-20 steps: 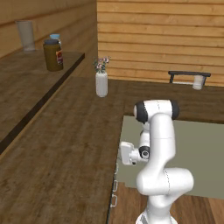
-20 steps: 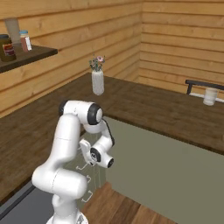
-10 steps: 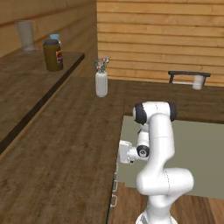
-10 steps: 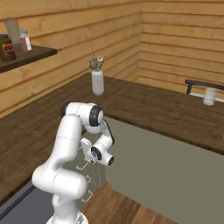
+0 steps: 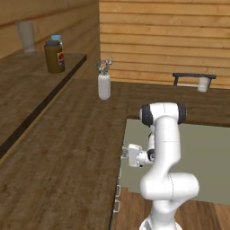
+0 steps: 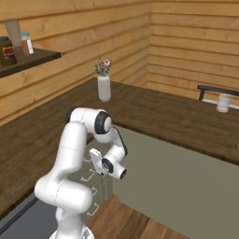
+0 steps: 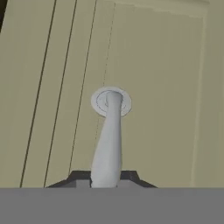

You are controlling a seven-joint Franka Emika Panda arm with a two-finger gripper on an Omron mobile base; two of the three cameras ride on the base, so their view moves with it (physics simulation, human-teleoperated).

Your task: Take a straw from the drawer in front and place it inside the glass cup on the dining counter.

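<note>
— Drawer (image 7: 144, 78) front, sage-green, is facing the hand camera, right? Where is the handle (image 7: 109, 135) sitting relative to the gripper (image 7: 105, 179)?

— Its pale handle is running from a round mount on the panel down between the two dark finger tips, which are sitting tight against it on either side. The jaws are clamping the handle.

— And from the base cameras?

— In the left base view the gripper (image 5: 125, 154) is pressing at the left edge of the green cabinet face, below the dark wooden counter (image 5: 63, 148). In the right base view the hand (image 6: 100, 164) is reaching low, near the small handles (image 6: 87, 177) on the cabinet's left side.

— Straw visible?

— I cannot tell where it is lying; the drawer is showing just its front.
</note>
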